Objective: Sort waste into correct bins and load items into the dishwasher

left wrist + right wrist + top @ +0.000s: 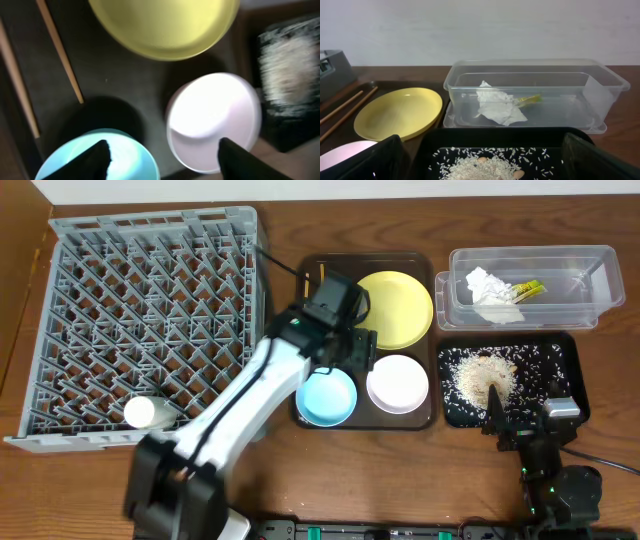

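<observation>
1. Waste: the crumpled tissue [492, 287] and the yellow-and-green wrapper [530, 288] lie in the clear tub [590, 260]. The rice scraps [485, 372] are heaped in the black tray [560, 355].
2. The yellow plate [396, 308], blue bowl [327, 397], white bowl [398, 383] and chopsticks [60, 50] sit on the brown serving tray [360, 258] on the worktop.
3. The white cup [140, 412] lies in the dish rack [150, 280], midway along its near edge.
4. The left hand [162, 157] hovers above the serving tray. Its fingers are apart, one tip over the blue bowl and the other by the white bowl's edge.
5. The right hand [525, 418] is at the black tray's near edge, its fingers wide apart.

The left arm [255, 395] was a white link with black joints and a thin black cable; the left gripper [164, 150] had blunt black fingers [97, 160].
</observation>
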`<state>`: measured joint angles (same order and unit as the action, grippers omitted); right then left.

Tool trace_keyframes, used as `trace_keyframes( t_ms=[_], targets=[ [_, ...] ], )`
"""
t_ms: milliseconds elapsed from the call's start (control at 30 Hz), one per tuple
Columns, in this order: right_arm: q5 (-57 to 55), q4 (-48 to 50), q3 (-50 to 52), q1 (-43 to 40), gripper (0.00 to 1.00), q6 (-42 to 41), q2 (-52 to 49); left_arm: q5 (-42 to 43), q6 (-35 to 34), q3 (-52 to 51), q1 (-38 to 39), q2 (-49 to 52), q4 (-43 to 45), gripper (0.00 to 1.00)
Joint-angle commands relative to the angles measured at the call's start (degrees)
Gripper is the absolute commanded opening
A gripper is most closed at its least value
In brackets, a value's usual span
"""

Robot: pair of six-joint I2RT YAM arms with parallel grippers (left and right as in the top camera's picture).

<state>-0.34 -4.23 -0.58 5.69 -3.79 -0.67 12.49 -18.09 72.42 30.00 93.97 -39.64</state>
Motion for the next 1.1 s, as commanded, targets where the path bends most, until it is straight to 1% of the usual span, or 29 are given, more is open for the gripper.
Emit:
trace_keyframes(
  t_ms=[0, 33, 167, 200, 267, 300, 333, 433, 467, 533, 600, 667, 700, 733, 800, 833, 867, 933, 1000, 1067],
  targets=[
    [0.39, 0.02, 0.26, -0.81, 0.99, 0.68, 0.39, 4.83, 1.09, 0.83, 0.0, 7.23, 1.01, 0.64],
    [0.39, 0.02, 0.26, -0.81, 0.99, 0.68, 0.39, 8.15, 3.02, 0.83, -0.02, 10.05, 2.29, 0.62],
    [0.39, 0.02, 0.26, -0.81, 0.99, 0.68, 0.39, 10.47, 4.37, 0.83, 0.0, 15.21, 5.27, 0.58],
    [0.39, 0.02, 0.26, -0.81, 0.99, 0.68, 0.39, 11.34, 5.62, 0.83, 0.11, 16.52, 5.79, 0.55],
    [0.39, 0.02, 0.26, -0.81, 0.99, 0.68, 0.39, 11.58, 5.62, 0.83, 0.35, 18.69, 5.95, 0.49],
    [0.39, 0.02, 0.26, -0.81, 0.99, 0.68, 0.39, 12.07, 5.62, 0.83, 0.39, 19.37, 6.19, 0.44],
    [0.37, 0.02, 0.26, -0.81, 0.99, 0.68, 0.39, 12.66, 5.6, 0.83, 0.42, 20.09, 6.86, 0.32],
    [0.39, 0.02, 0.26, -0.81, 0.99, 0.68, 0.39, 13.11, 5.38, 0.94, 0.39, 19.65, 7.85, 0.12],
    [0.39, 0.02, 0.26, -0.81, 0.99, 0.68, 0.39, 13.49, 5.4, 1.11, 0.39, 19.23, 7.82, 0.08],
    [0.39, 0.02, 0.26, -0.81, 0.99, 0.68, 0.39, 14.56, 5.38, 1.66, 0.28, 17.79, 7.52, 0.08],
    [0.39, 0.02, 0.26, -0.81, 0.99, 0.68, 0.39, 13.42, 5.11, 2.89, -0.44, 14.16, 5.55, 0.08],
    [0.39, 0.02, 0.26, -0.81, 0.99, 0.68, 0.39, 7.3, 3.08, 3.93, -1.55, 9.9, 2.99, 0.08],
    [0.39, 0.02, 0.26, -0.81, 0.99, 0.68, 0.39, -0.63, 2.54, 4.76, -2.82, 5.84, 0.04, 0.08],
    [0.39, 0.02, 0.26, -0.81, 0.99, 0.68, 0.39, -5.6, 2.54, 5.09, -3.48, 3.76, -1.51, 0.08],
    [0.39, 0.02, 0.26, -0.81, 0.99, 0.68, 0.39, -25.18, 0.94, 5.18, -5.95, -2.32, -5.42, 0.08],
    [0.37, 0.02, 0.26, -0.81, 0.99, 0.68, 0.39, -32.37, -0.15, 5.18, -6.95, -3.93, -6.45, 0.08],
    [0.39, 0.02, 0.26, -0.81, 0.99, 0.68, 0.39, -41.46, -1.53, 5.16, -8.41, -5.57, -7.32, 0.08],
    [0.39, 0.02, 0.26, -0.81, 0.99, 0.68, 0.39, -51.06, -2.38, 5.16, -10.88, -7.06, -7.45, 0.08],
    [0.39, 0.02, 0.26, -0.81, 0.99, 0.68, 0.39, -60.98, -2.14, 5.16, -14.95, -7.02, -5.57, 0.08],
    [0.39, 0.02, 0.26, -0.81, 0.99, 0.68, 0.37, -66.42, -2.14, 5.16, -17.49, -6.23, -3.32, 0.08]
  ],
)
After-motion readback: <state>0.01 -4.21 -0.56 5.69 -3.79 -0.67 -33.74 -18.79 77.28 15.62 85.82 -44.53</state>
